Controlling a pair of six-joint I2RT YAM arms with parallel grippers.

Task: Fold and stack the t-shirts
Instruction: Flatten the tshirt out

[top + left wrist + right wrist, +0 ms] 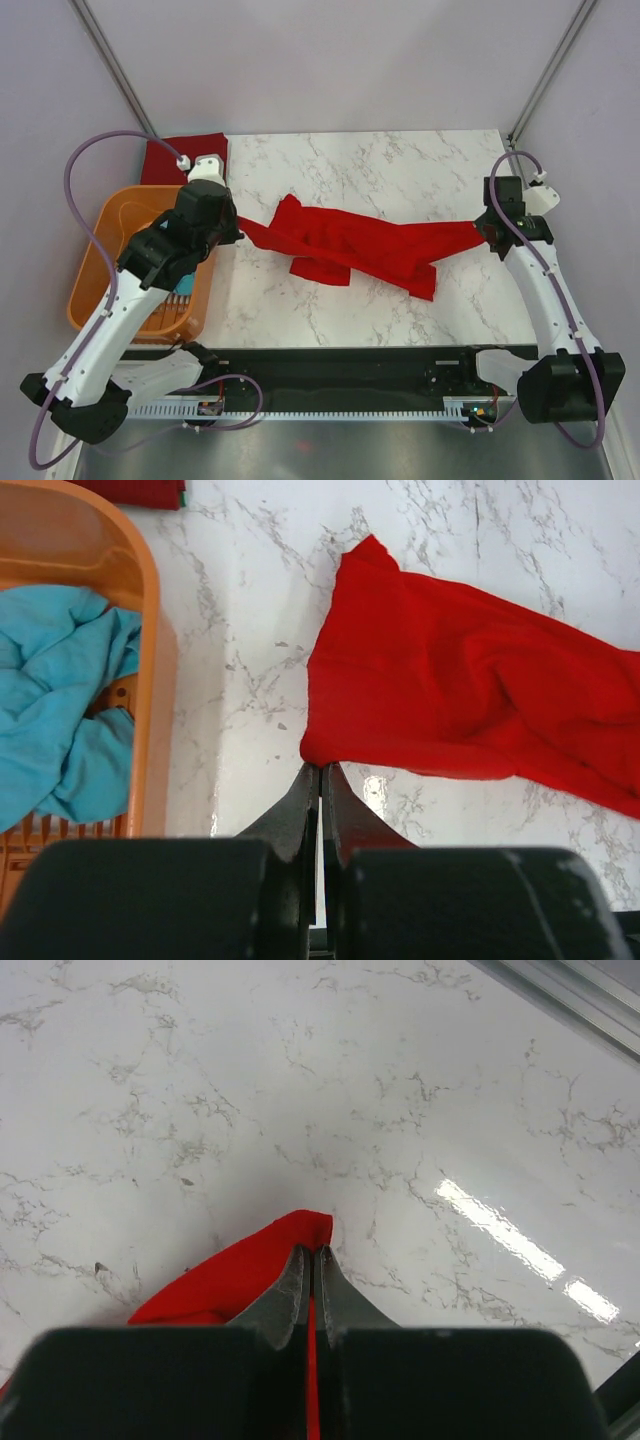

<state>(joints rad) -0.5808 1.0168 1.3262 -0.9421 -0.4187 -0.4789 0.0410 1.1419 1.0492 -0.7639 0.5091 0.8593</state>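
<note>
Shirt status: bright red t-shirt (360, 250) lies strung out left-to-right across the counter (400, 165). Left end effector (320, 770) clamped tight on its left corner, right end effector (311, 1252) clamped on its right tip, cloth visible between the jaws. Maroon t-shirt (165, 155) folded at far-left corner. Teal t-shirt (50, 700) bunched in orange basket (150, 680), left side.
</note>
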